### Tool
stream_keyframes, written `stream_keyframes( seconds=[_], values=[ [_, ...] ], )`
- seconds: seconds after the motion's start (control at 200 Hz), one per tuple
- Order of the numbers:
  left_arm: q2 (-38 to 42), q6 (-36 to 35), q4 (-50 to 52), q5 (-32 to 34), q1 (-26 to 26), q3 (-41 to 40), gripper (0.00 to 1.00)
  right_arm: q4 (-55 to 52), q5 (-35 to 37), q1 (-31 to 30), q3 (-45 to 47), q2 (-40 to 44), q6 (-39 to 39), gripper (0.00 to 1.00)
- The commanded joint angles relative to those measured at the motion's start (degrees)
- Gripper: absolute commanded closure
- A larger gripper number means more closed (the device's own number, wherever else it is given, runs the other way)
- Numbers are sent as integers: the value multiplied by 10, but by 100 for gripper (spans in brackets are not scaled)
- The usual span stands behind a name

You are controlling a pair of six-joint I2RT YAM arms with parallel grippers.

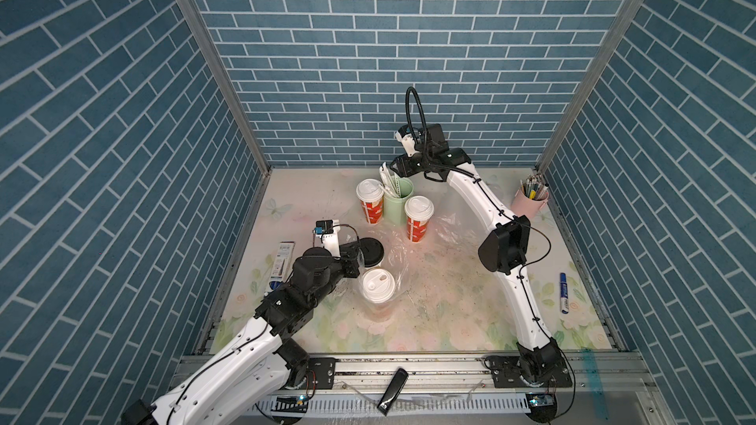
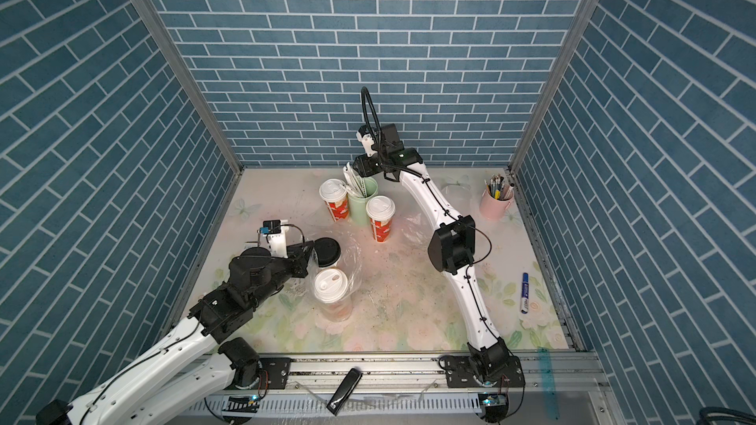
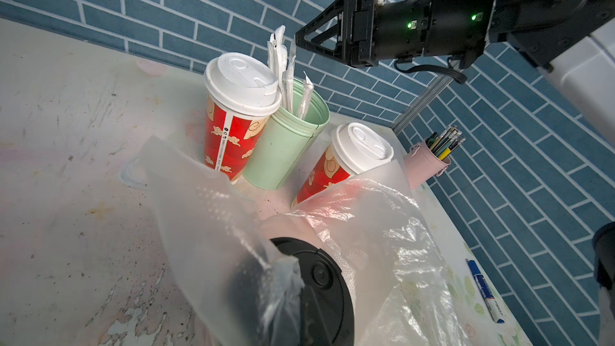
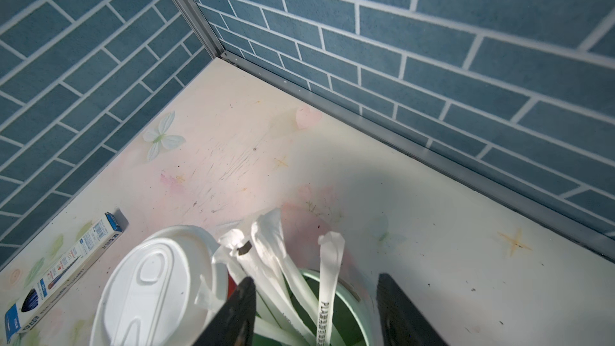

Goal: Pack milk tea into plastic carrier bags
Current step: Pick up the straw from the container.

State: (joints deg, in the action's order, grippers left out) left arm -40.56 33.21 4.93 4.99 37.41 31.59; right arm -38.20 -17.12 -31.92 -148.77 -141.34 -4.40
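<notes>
Carrier bag (image 1: 400, 260) at left holds black-lidded cup (image 1: 370, 250) and white-lidded cup (image 1: 378, 286); left gripper (image 1: 354, 257) clenched, apparently on its film. Far red cup (image 1: 370, 201) and near red cup (image 1: 418, 219) stand unbagged beside straw holder (image 1: 397, 199); right gripper (image 4: 315, 279) released, jaws apart over the straws (image 4: 266, 247). Second bag (image 1: 452, 231) lies unfilled. About half done

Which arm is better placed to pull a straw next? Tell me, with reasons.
Right. The right gripper hangs open just above the straws in the green cup; the left gripper is shut on the carrier bag by the black-lidded cup.
</notes>
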Motion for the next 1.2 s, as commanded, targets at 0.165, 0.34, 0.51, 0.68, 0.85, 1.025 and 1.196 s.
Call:
stream_keyframes(
  seconds=[0.165, 0.34, 0.51, 0.68, 0.85, 1.025, 1.196],
  values=[
    [2, 18, -24, -5, -3, -18, 100, 38, 8, 4, -15, -25, -13, 50],
    [0, 17, -24, -6, -3, -17, 100, 56, 6, 4, -19, -37, -23, 55],
    [0, 17, -23, -6, -3, -17, 100, 65, 3, 3, -23, -48, -30, 61],
    [1, 18, -22, -6, -3, -17, 100, 66, 4, 3, -24, -51, -31, 66],
    [1, 17, -21, -5, -3, -16, 100, 66, 6, 4, -25, -51, -31, 73],
    [2, 16, -22, -6, -3, -16, 100, 68, 14, 3, -24, -38, -27, 83],
    [2, 17, -24, -6, -3, -17, 100, 67, 19, 3, -17, -15, -19, 96]
  ],
)
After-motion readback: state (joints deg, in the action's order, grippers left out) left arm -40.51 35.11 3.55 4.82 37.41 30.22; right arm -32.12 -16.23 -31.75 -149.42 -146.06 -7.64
